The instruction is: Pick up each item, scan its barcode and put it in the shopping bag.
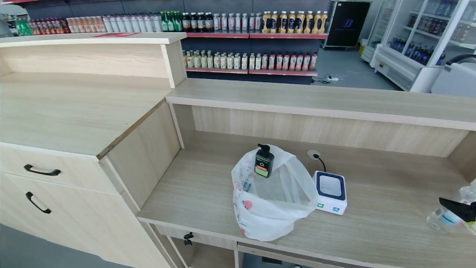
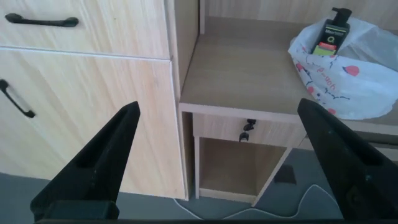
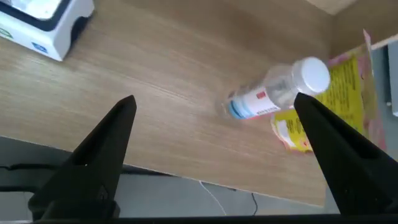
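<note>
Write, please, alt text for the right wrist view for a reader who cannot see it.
The open right gripper hangs over a clear plastic bottle with a white cap, standing upright on the wooden counter beside a yellow packet. A white barcode scanner sits farther along the counter.

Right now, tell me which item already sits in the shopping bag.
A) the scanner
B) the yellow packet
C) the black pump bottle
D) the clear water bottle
C: the black pump bottle stands upright inside the white shopping bag, while the clear water bottle and the yellow packet are on the counter and the scanner sits beside the bag.
</note>
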